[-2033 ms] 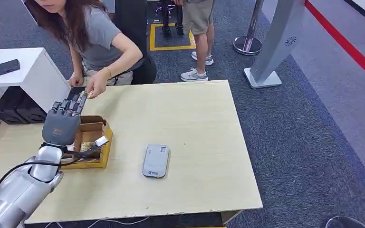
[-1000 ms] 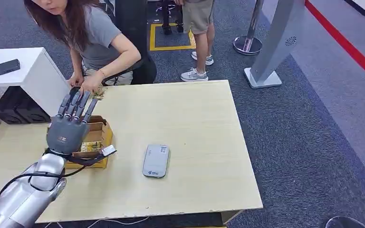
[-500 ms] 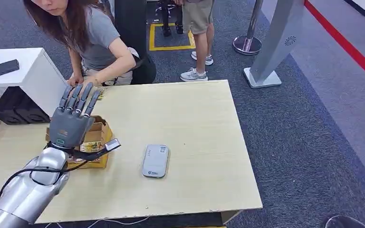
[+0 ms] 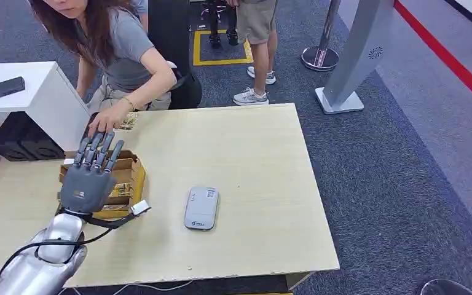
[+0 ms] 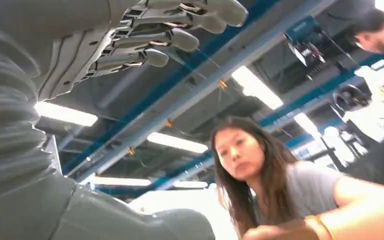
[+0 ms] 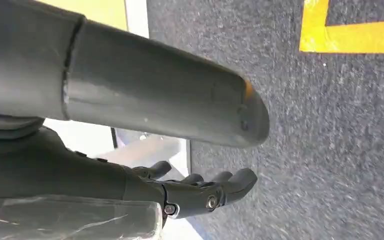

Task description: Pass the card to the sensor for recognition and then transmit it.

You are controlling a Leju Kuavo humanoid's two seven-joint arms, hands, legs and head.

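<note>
Card: neither robot hand holds one. A small flat patterned piece lies at the table's far edge, just beside a person's hand. It may be the card, but it is too small to be sure.
Sensor: a grey flat unit lies face up near the middle of the table. Nothing is on it or over it, so it looks placed for an easy swipe from either side.
Box: an open cardboard box stands at 9 o'clock from the sensor, near it but apart. It is probably the card supply, though the hand above it hides most of its inside.
Left hand: the left hand is palm down over the box with its fingers spread and straight, gripping nothing. It points toward 12 o'clock, at the person. This reads as a hand that has nothing to carry and is drawing back over the box toward the robot.
Right hand: the right hand hangs off the table over the carpet, empty, with its fingers loosely extended. It is taking no part.
Person: leaning in at 11 o'clock from the sensor, with one hand flat on the table's far edge, beyond the box.
Stage: judged to be between cycles, since no card is at the sensor.
</note>
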